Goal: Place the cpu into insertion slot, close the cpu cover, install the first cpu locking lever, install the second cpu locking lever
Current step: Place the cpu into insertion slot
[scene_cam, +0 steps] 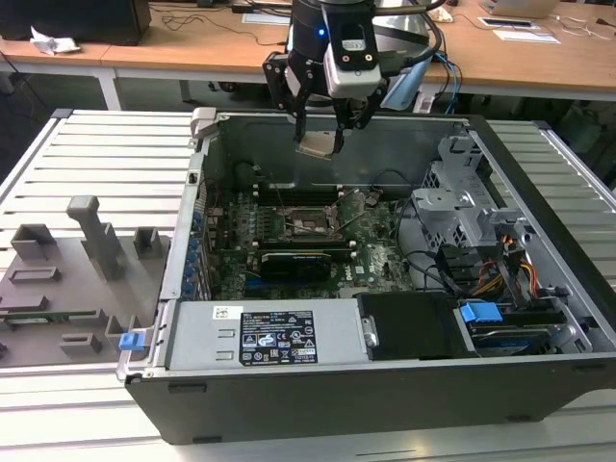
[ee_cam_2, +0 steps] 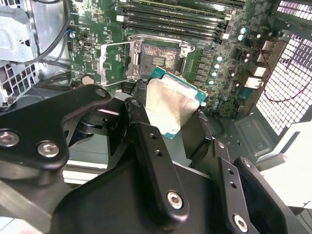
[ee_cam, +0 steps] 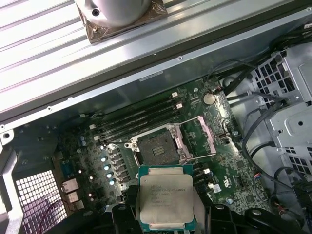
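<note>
While it hangs above the open case (scene_cam: 539, 192), the gripper (scene_cam: 320, 135) clamps the cpu (scene_cam: 320, 145) by two opposite edges, its black fingers (ee_cam_2: 141, 117) pressed against the chip's sides in both wrist views. The cpu, silver face tilted in the exterior view, is in the air, well above the motherboard (scene_cam: 375, 255) and apart from it. Below lies the insertion slot (ee_cam: 157, 148), a black square with its inside exposed. The cpu cover (ee_cam: 204, 135) is swung open, just beside the insertion slot. Long black memory slots (ee_cam: 131, 122) run along the insertion slot's other side. A labelled power supply (scene_cam: 260, 337) sits by the case's near wall in the exterior view. A grey tray (scene_cam: 67, 279) rests on the table (scene_cam: 115, 154) at that view's left.
</note>
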You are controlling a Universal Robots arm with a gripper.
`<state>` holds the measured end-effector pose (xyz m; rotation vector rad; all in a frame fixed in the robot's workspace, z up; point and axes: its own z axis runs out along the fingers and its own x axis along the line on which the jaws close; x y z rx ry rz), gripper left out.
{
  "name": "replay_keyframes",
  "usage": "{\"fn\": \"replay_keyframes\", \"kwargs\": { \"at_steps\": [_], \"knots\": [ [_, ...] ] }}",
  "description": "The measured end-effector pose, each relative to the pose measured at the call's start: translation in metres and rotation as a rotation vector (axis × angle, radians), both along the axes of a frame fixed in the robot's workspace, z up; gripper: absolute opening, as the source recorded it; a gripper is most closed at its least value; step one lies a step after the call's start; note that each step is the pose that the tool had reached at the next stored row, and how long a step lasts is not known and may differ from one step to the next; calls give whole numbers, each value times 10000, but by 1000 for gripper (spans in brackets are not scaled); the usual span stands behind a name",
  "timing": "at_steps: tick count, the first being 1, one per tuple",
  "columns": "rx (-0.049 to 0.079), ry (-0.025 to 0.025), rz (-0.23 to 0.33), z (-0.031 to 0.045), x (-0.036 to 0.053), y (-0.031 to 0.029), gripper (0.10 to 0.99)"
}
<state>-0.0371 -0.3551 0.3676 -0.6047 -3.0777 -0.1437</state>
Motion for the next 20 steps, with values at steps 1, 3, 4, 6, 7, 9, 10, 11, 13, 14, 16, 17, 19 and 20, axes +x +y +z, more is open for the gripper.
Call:
{"fn": "replay_keyframes", "kwargs": {
  "at_steps": [1,3,4,6,7,9,10,11,13,14,16,17,19,20],
  "knots": [
    [0,0,-68,0,0,0,529],
    [-1,0,-153,0,0,0,529],
    [0,0,-208,0,0,0,529],
    [0,0,-314,-1,0,0,529],
    [0,0,-358,-1,0,0,529],
    [0,0,-452,-1,0,0,529],
    [0,0,-488,-1,0,0,529],
    [0,0,-536,-1,0,0,529],
    [0,0,-625,-1,0,0,529],
    [0,0,-659,-1,0,0,529],
    [0,0,-760,-2,0,0,529],
    [0,0,-832,-2,0,0,529],
    [1,0,-938,-2,0,0,529],
    [1,0,-1003,-2,0,0,529]
  ]
}}
